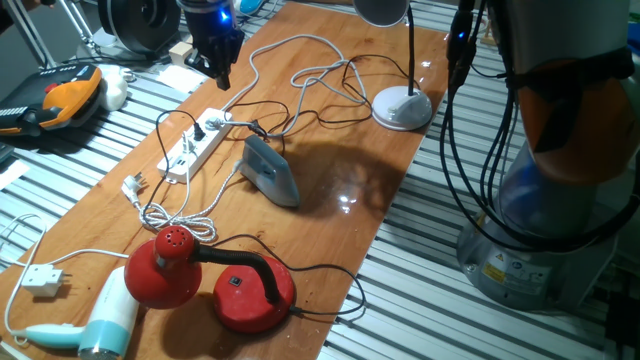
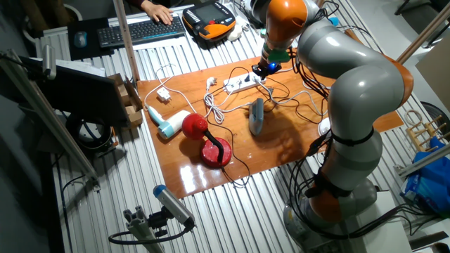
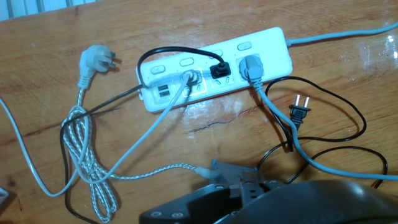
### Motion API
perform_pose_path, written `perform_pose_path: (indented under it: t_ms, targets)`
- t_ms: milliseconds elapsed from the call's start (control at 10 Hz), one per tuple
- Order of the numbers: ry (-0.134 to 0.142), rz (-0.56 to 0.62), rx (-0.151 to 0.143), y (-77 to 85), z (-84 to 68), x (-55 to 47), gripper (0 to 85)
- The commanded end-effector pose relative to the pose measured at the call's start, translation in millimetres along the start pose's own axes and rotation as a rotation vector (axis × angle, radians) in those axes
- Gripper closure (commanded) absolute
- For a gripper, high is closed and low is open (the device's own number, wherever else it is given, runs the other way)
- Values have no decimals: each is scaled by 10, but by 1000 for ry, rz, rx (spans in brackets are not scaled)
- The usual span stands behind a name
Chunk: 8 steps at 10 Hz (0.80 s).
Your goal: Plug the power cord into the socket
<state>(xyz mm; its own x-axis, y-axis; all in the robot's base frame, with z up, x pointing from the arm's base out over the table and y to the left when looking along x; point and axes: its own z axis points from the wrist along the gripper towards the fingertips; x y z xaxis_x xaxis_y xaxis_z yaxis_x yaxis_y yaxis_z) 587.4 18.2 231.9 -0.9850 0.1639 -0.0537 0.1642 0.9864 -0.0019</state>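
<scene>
Above the socket [image 3: 214, 68], the gripper [image 1: 219, 62] hangs, fully closed; the power cord's plug [image 3: 298, 112] lies loose just beside the strip, where tangled cables [image 3: 87, 168] could snag it.

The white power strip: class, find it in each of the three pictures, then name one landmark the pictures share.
One fixed view: power strip lies left of centre, beside the grey iron.
Other fixed view: upper middle, below the gripper.
Hand view: upper centre, plugs in it.
Shared landmark: the iron.
</scene>
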Motion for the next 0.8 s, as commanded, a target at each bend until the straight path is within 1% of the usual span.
perform_pose_path:
  t_ms: [0,700]
  targets:
    - [0,-2,1,0,0,1,850]
    - [-4,-6,4,8,8,0,850]
